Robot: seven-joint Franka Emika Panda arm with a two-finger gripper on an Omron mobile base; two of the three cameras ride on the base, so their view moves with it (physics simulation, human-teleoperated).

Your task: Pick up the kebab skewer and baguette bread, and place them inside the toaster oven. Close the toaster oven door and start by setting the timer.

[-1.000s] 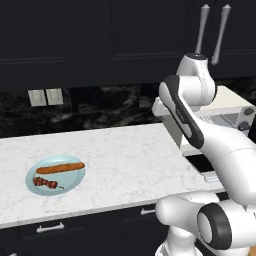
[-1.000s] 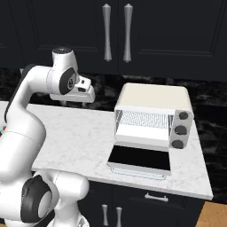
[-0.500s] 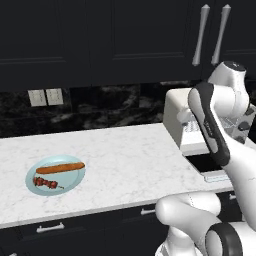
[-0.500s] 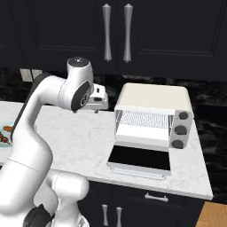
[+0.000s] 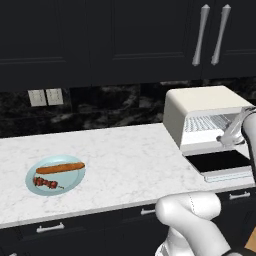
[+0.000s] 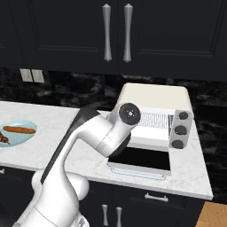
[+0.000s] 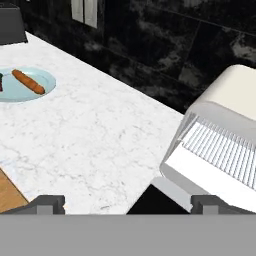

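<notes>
end effector (image 7: pixel 125 202): jaws wide apart, empty, over the table (image 5: pixel 125 160) by the open toaster oven (image 5: pixel 200 107)
next target: kebab skewer (image 5: pixel 47 183) and baguette bread (image 5: pixel 60 168) on a blue plate (image 5: pixel 30 175), close together, toward 10 o'clock in hand view
long axes: both about 9-to-3 in left base view
toaster oven door (image 6: pixel 141 159): folded down flat
count: one skewer, one baguette, one plate, one oven, one arm

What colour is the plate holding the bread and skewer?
Light blue. The plate shows best in the left base view, on the white marbled counter.
</notes>
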